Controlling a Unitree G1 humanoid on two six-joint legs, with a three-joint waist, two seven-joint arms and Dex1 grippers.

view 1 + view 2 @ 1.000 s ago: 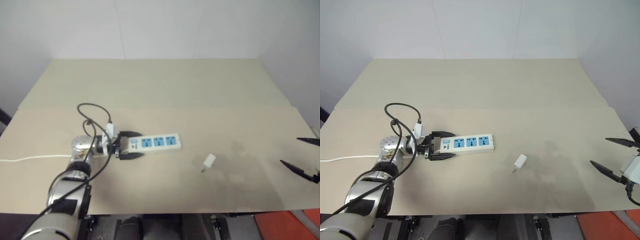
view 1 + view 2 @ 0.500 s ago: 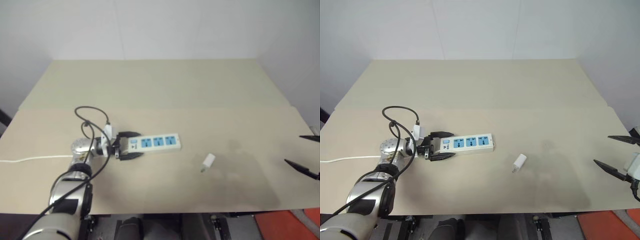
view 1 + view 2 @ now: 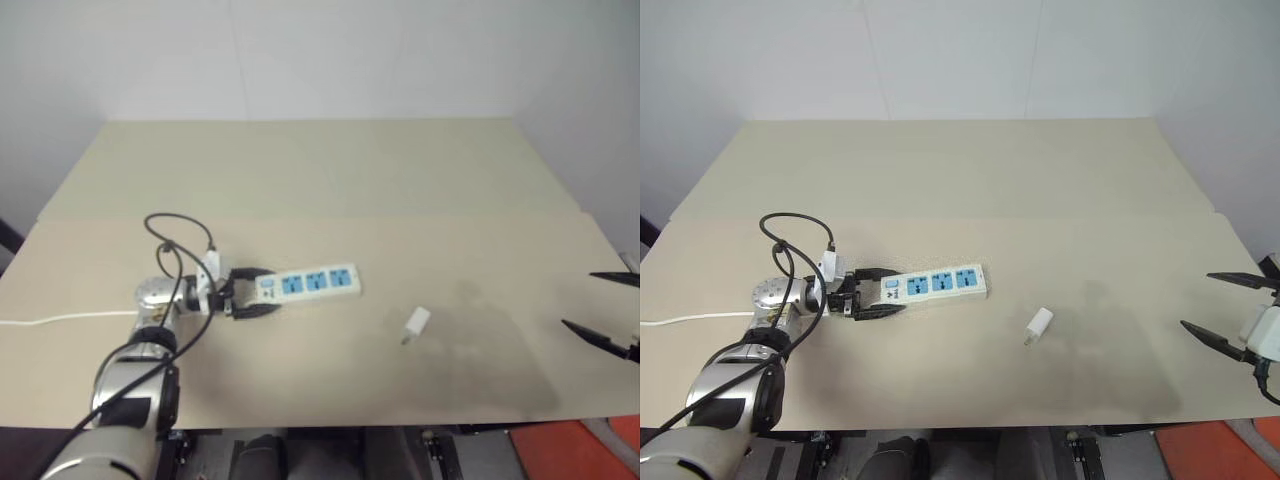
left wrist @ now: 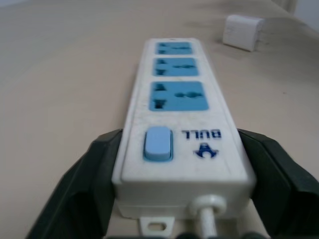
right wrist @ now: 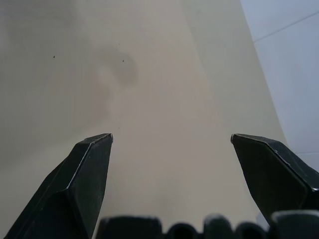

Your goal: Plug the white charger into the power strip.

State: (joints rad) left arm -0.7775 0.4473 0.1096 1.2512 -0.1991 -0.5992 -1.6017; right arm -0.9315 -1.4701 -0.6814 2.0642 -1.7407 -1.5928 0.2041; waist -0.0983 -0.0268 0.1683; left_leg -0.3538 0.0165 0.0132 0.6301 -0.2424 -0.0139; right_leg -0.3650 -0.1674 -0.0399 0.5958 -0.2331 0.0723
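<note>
Power strip: flat on desk, left of centre, switch end clamped by left gripper. White charger: lying loose, nearer front edge. Right gripper: spread, empty, at right edge.

On the table, the power strip lies lengthwise toward the left side, about midway between the front and back edges, its switch end pointing to the left edge, where my left gripper sits around it with a finger against each long side. The white charger lies to the right of the strip and a little nearer the front edge, well apart from it. My right gripper hangs at the right edge, well to the right of the charger, with bare tabletop between them.
</note>
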